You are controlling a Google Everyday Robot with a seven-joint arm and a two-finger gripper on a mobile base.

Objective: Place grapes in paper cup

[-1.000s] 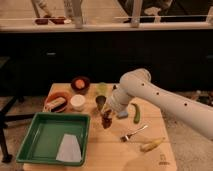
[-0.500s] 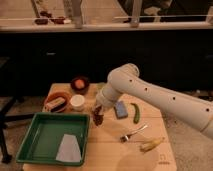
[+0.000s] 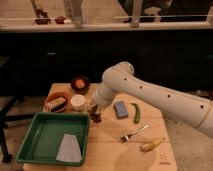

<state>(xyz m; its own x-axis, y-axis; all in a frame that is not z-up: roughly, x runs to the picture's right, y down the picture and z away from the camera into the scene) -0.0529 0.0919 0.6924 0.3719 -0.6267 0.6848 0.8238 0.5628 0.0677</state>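
Hanging beside the green tray's (image 3: 31,144) far right corner, the gripper (image 3: 95,112) pinches the grapes (image 3: 95,119), which dangle just beneath it. The paper cup (image 3: 77,102) stands close on its left, and a blue sponge (image 3: 120,109) lies to its right.

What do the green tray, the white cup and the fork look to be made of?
Green tray: likely plastic, one even colour, moulded rim. Paper cup: matte white, probably paper. Fork: seemingly metal, pale grey and shiny. The gripper hangs just right of the cup, by the tray's far corner, the grapes at it.
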